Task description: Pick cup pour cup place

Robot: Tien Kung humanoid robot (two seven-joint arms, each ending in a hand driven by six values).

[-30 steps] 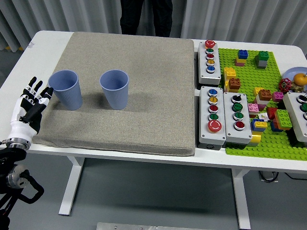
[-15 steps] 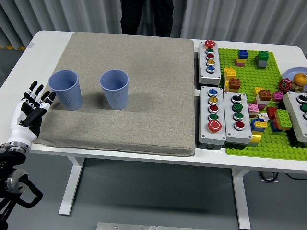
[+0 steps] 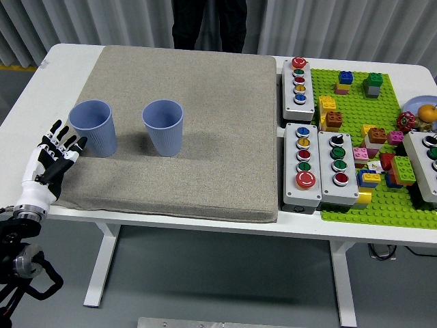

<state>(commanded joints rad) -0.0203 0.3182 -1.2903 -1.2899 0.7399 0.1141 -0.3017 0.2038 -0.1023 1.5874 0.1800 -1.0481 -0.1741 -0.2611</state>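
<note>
Two blue cups stand upright on the grey mat (image 3: pixel 205 123): the left cup (image 3: pixel 93 128) near the mat's left edge and the right cup (image 3: pixel 163 127) a little to its right. My left hand (image 3: pixel 57 150) hovers at the mat's front left corner, just left of and below the left cup. Its fingers are spread, hold nothing and are apart from the cup. My right hand is out of view.
Four grey button boxes (image 3: pixel 298 89) (image 3: pixel 303 167) (image 3: pixel 336 168) lie right of the mat. A green baseplate (image 3: pixel 382 205) with several toy bricks fills the right side. A person in dark clothes (image 3: pixel 208 24) stands at the far edge.
My left hand has drifted down and slightly right, staying open beside the left cup. The cups have not moved.
</note>
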